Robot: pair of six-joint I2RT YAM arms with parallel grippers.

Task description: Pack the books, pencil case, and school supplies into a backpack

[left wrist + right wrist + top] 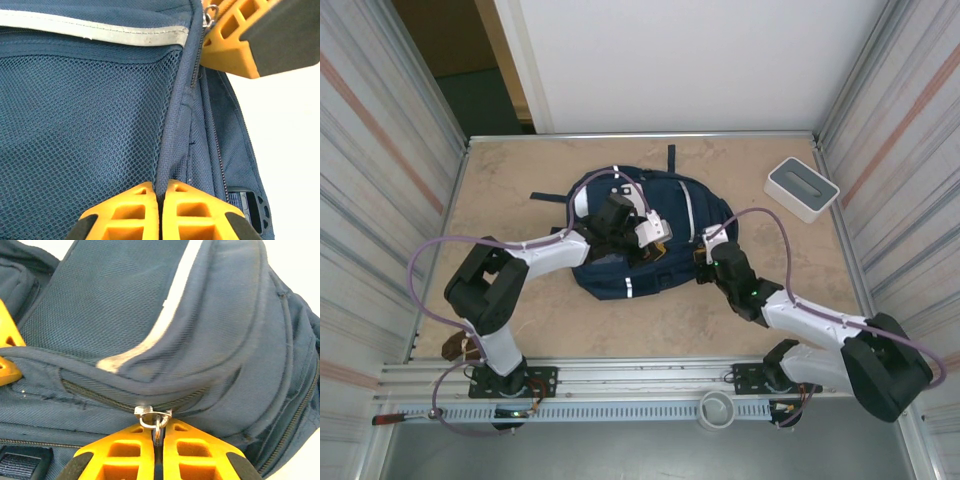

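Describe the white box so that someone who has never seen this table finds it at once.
On the tan table, a navy-blue backpack lies in the middle. Look past it to the far right corner, where a small rectangular box sits by itself, turned at an angle to the table's edges. It has a white body with a grey top, unlike the dark bag.

Soft, even light falls from above. The table [620, 330] is bright, and the arms cast only faint, blurred shadows on it. The corrugated side walls [380, 150] lean outward at the left and right edges — wide-lens distortion. In both wrist views the background burns out to flat white, while the backpack [100, 150] stays dark yet well exposed, its mesh crisp. The metal zipper pull [156, 417] carries a small glint.
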